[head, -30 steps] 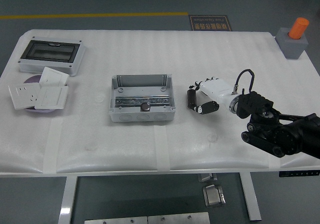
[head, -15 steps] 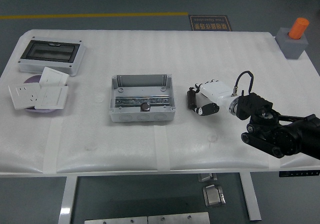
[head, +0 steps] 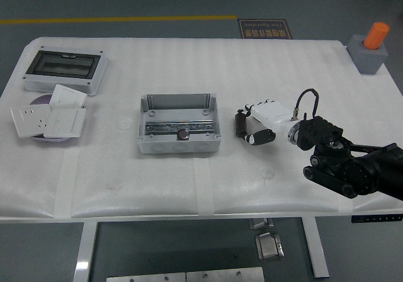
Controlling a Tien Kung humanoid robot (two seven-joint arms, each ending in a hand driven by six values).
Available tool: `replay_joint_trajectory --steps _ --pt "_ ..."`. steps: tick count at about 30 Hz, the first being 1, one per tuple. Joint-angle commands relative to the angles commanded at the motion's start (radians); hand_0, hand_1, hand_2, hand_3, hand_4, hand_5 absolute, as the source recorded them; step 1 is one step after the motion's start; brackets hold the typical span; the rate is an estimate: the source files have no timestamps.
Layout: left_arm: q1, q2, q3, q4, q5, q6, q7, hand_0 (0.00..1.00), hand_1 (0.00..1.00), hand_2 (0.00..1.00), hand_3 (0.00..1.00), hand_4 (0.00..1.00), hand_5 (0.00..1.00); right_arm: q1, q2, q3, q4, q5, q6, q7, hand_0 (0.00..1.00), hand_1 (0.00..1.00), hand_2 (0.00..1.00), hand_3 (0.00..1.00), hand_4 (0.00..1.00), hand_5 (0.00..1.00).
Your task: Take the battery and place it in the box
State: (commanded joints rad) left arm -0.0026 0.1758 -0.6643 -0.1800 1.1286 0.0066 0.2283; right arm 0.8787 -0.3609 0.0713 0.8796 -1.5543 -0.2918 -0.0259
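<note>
The black battery [head: 239, 124] lies on the white table [head: 201, 187], just right of the open grey box [head: 179, 145]. My right hand [head: 247, 124], white with dark fingertips, comes in from the lower right. Its fingers [head: 253, 110] curl over the battery's far end and the thumb [head: 259, 137] presses at its near end. The battery is in the grasp at table level. The box holds a metal rail and a small dark round part [head: 182, 133]. My left arm is out of view.
A grey enclosure with a clear lid [head: 63, 69] stands at the far left. White switch and socket plates [head: 47, 118] lie on a purple dish in front of it. A grey block with an orange cylinder [head: 373, 46] stands at the far right corner.
The right hand's thumb and fingers have drawn slightly closer around the battery. The battery and the box have hardly moved.
</note>
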Motion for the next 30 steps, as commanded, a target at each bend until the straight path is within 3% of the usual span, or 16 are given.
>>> replay_joint_trajectory --steps 10,11,16,17,30 --pt "-0.003 0.0 -0.001 0.0 0.004 -0.003 0.0 0.622 0.644 0.533 0.622 0.575 0.531 0.003 0.001 0.001 -0.004 0.005 0.011 0.009 0.919 0.76 0.772 0.81 0.601 0.333" --pt "-0.003 0.0 0.0 0.0 0.003 -0.003 0.0 0.622 0.643 0.533 0.622 0.575 0.535 0.003 0.002 0.0 -0.006 0.006 0.012 0.01 0.917 0.762 0.779 0.885 0.77 0.386" --pt "-0.003 0.0 -0.005 0.0 0.01 -0.005 0.0 0.622 0.643 0.533 0.622 0.575 0.535 0.004 0.005 -0.004 -0.011 0.006 0.015 0.01 0.917 0.762 0.779 0.885 0.77 0.386" --pt "-0.003 0.0 -0.006 0.0 0.012 -0.005 0.001 0.622 0.643 0.532 0.62 0.57 0.534 0.005 0.005 -0.004 -0.012 0.006 0.016 0.01 0.919 0.763 0.784 0.897 0.829 0.414" --pt "-0.006 -0.001 -0.021 0.0 0.034 -0.022 -0.002 0.623 0.643 0.521 0.618 0.564 0.535 0.011 0.006 -0.002 -0.016 0.004 0.025 0.011 0.923 0.764 0.788 0.9 0.852 0.422"
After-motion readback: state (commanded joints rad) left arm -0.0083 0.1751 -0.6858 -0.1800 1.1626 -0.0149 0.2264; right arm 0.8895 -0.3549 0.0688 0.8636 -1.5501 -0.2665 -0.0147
